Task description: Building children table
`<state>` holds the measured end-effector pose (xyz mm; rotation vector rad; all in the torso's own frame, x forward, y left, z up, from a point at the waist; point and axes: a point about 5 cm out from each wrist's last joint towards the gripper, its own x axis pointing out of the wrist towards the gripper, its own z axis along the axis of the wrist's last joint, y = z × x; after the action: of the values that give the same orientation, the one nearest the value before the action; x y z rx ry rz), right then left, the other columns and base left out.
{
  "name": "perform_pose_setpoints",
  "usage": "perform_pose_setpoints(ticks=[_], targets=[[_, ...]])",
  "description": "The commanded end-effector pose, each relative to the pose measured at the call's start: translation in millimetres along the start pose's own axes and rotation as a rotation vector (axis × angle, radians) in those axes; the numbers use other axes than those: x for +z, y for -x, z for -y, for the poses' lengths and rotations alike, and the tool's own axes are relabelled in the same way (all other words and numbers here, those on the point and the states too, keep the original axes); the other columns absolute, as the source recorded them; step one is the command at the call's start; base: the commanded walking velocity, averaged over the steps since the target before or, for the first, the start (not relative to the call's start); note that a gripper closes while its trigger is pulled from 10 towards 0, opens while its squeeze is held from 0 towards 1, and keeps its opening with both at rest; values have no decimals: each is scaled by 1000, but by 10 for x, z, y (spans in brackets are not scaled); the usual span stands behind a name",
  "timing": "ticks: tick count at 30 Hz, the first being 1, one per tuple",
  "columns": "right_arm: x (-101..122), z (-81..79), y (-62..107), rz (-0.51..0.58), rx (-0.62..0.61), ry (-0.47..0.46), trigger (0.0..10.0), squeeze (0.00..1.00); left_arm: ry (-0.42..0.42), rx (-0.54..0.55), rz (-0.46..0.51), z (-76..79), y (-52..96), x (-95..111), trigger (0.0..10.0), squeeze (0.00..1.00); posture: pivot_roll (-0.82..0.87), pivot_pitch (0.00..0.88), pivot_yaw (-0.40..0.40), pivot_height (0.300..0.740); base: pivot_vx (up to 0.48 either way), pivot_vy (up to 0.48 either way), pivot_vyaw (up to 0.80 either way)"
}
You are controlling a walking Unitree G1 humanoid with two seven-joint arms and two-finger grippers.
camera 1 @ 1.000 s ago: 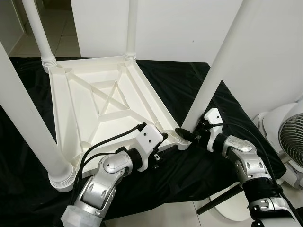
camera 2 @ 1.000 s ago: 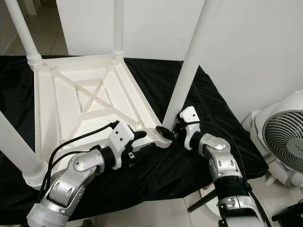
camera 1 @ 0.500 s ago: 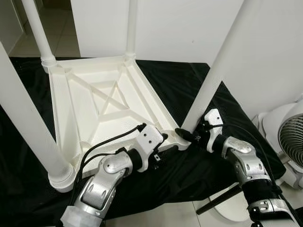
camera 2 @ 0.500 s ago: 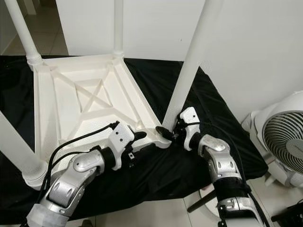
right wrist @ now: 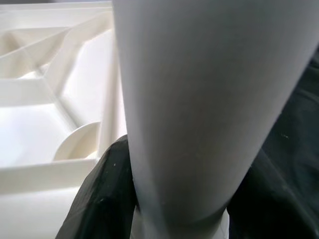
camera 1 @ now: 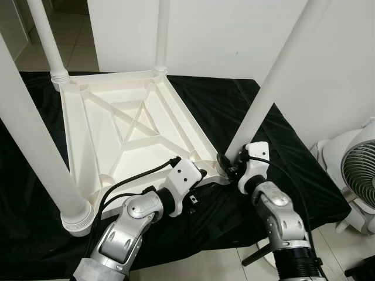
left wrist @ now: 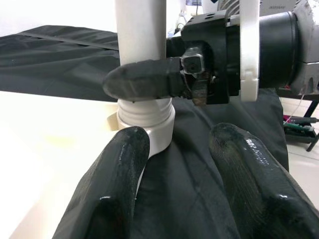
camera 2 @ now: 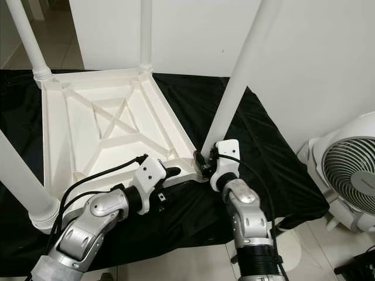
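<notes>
On a black cloth (camera 1: 234, 105) over a raised surface lies a white plastic table (camera 1: 129, 126), upside down, with its ribbed underside facing up. Round white legs stand up from its corners. The near right leg (camera 1: 266, 99) leans up and to the right from its corner. The right gripper (camera 1: 227, 168) is at the foot of that leg, with its black fingers on both sides of it. The left gripper (camera 1: 199, 175) rests at the near edge of the table, just beside that same corner. A thick leg (camera 1: 35, 152) stands at the near left corner and blocks that side. A white fan (camera 1: 358, 175) stands on the tiled floor at the right, well apart from the table. A white wall (camera 1: 222, 29) is close behind the cloth.

From the right eye, the same table (camera 2: 111, 126) has open cloth between it and the fan (camera 2: 351, 170).

In the left wrist view, the left gripper's two smooth black fingers (left wrist: 109, 199) are spread apart with nothing between them. One lies by the ringed white socket (left wrist: 147, 119) of the leg. The right gripper (left wrist: 149, 79) hugs the leg above it.

In the right wrist view, the smooth round leg (right wrist: 199, 99) sits tight between the black fingers (right wrist: 107, 194).
</notes>
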<state>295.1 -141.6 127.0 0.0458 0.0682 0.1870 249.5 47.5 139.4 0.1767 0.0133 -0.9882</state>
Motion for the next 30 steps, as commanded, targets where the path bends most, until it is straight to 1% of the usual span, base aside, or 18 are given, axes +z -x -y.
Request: perform_pose_setpoints(ticks=[1, 2, 4, 5, 6, 11, 12, 17, 21, 22, 24, 25, 26, 27, 28, 29, 30], targets=[[-72, 114, 43, -48, -111, 4, 10000, 0, -2, -7, -10, 17, -16, -19, 10000, 0, 81, 0, -101, 740, 0, 0, 0], [-73, 68, 69, -51, -179, -15, 10000, 0, -1, -9, -9, 23, -17, -18, 10000, 0, 84, 0, -101, 740, 0, 0, 0], [-73, 68, 69, -51, -179, -15, 10000, 0, -1, -9, -9, 23, -17, -18, 10000, 0, 84, 0, -101, 740, 0, 0, 0], [-66, -15, 82, -58, -185, -18, 10000, 0, -1, -11, -8, 29, -18, -17, 10000, 0, 85, 0, -102, 740, 0, 0, 0], [-21, -67, 82, -47, -186, -17, 10000, 0, 1, -13, -8, 39, -18, -16, 10000, 0, 85, 0, -103, 740, 0, 0, 0], [-11, -63, 87, -57, -200, -20, 10000, 0, 0, -14, -9, 39, -20, -16, 10000, 0, 91, 0, -106, 740, 0, 0, 0], [9, -78, 83, -47, -190, -26, 10000, 1000, -1, -13, -9, 36, -19, -16, 10000, 0, 93, 0, -106, 740, 0, 0, 0], [44, -86, 69, -32, -177, -45, 10000, 1000, -2, -12, -8, 33, -18, -15, 10000, 0, 93, 0, -107, 740, 0, 0, 0], [82, -39, 33, -26, -129, -50, 10000, 1000, -3, -13, -7, 35, -18, -13, 10000, 0, 92, 0, -106, 740, 0, 0, 0], [94, 3, 12, -29, -77, -39, 10000, 1000, -3, -14, -7, 34, -20, -12, 10000, 0, 91, 0, -104, 740, 0, 0, 0], [94, 3, 12, -29, -77, -39, 10000, 1000, -3, -14, -7, 34, -20, -12, 10000, 0, 91, 0, -104, 740, 0, 0, 0], [101, 45, -4, -36, -7, -14, 10000, 1000, -3, -15, -8, 32, -22, -13, 10000, 0, 90, 0, -101, 740, 0, 0, 0], [101, 45, -4, -36, -7, -14, 10000, 1000, -3, -15, -8, 32, -22, -13, 10000, 0, 90, 0, -101, 740, 0, 0, 0], [100, 109, -12, -44, 70, 20, 10000, 1000, -5, -17, -8, 29, -25, -12, 10000, 0, 90, 0, -100, 740, 0, 0, 0], [96, 181, -16, -50, 143, 64, 10000, 0, -6, -18, -8, 24, -25, -7, 10000, 0, 90, 0, -97, 740, 0, 0, 0], [91, 227, -7, -57, 229, 86, 10000, 0, -8, -19, -8, 19, -24, -4, 10000, 0, 90, 0, -96, 740, 0, 0, 0], [91, 227, -7, -57, 229, 86, 10000, 0, -8, -19, -8, 19, -24, -4, 10000, 0, 90, 0, -96, 740, 0, 0, 0]])
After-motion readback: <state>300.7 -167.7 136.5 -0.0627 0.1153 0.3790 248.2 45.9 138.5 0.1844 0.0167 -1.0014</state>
